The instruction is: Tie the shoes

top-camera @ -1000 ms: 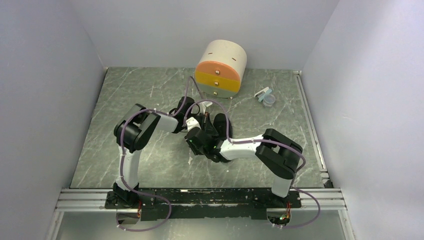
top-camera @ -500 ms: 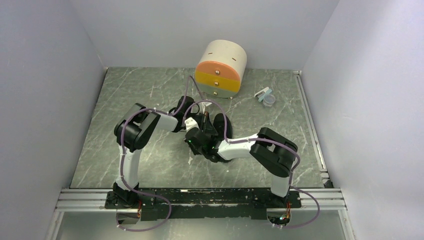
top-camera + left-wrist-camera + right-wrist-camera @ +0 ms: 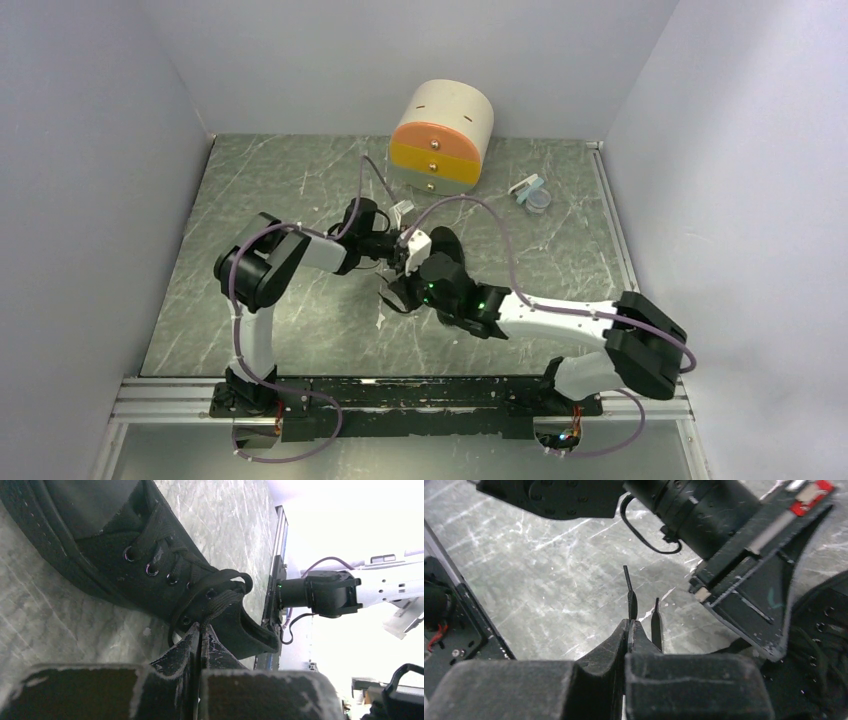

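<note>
Black low-cut shoe (image 3: 115,542) on green marble desk (image 3: 300,190), near centre in top view, both arms converged on it.

Left gripper (image 3: 200,631) at shoe's collar end: jaws clenched, pinching lace (image 3: 216,601) that runs down from top eyelets.

Right gripper (image 3: 629,626) at 9 o'clock of shoe in top view: jaws clenched on lace tip (image 3: 628,587), which protrudes past fingertips. Second lace end (image 3: 656,622) just beside it.

Round drawer box (image 3: 442,140) at 12 o'clock of shoe, apart. Small clear container (image 3: 533,193) at 2 o'clock.
</note>
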Motion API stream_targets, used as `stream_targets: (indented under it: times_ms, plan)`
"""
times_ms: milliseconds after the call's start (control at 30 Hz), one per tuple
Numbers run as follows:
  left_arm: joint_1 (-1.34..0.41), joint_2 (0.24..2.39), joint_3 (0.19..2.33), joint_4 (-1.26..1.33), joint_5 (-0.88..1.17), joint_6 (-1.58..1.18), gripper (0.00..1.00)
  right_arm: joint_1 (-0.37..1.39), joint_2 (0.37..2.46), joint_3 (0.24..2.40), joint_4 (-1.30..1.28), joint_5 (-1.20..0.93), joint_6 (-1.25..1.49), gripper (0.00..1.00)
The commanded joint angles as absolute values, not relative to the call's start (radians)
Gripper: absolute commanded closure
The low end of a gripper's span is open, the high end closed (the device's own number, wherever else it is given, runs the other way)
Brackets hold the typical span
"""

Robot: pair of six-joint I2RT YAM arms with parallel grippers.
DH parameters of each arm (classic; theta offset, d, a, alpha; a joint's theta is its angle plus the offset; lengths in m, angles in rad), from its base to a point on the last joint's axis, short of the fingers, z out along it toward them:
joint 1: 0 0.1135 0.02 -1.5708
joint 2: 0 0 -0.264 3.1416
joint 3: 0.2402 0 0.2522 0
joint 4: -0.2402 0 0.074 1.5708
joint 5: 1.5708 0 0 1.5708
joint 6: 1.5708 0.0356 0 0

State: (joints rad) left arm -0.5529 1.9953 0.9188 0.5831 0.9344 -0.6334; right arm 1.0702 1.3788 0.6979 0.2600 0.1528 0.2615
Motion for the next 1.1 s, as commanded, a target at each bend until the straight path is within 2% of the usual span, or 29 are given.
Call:
stream_targets:
  times_ms: [0, 233, 367, 533, 633, 867, 1067]
  plan:
    - [-0.551, 1.961, 0.886, 0.745, 0.934, -0.756, 0.95, 1.031, 1.284, 0.713, 0.151, 0.173, 0.362, 1.00]
    - [-0.559, 1.899, 0.863, 0.729, 0.911, -0.757, 0.95, 0.903, 1.205, 0.879, -0.352, 0.245, 0.504, 1.00]
    - [-0.578, 1.899, 0.880, 0.716, 0.897, -0.754, 0.95, 0.773, 1.232, 0.980, -0.669, 0.204, 0.591, 1.00]
    - [-0.609, 1.917, 0.902, 0.725, 0.859, -0.762, 0.95, 0.672, 1.289, 1.038, -0.943, 0.282, 0.746, 1.00]
    - [-0.621, 1.921, 0.904, 0.732, 0.842, -0.764, 0.95, 0.601, 1.330, 0.988, -0.950, 0.298, 0.781, 1.00]
    - [-0.623, 1.904, 0.914, 0.634, 0.824, -0.687, 0.95, 0.394, 1.395, 0.824, -0.757, 0.211, 0.788, 1.00]
    - [-0.623, 1.900, 0.900, 0.641, 0.817, -0.684, 0.95, 0.293, 1.456, 0.788, -0.639, 0.244, 0.753, 1.00]
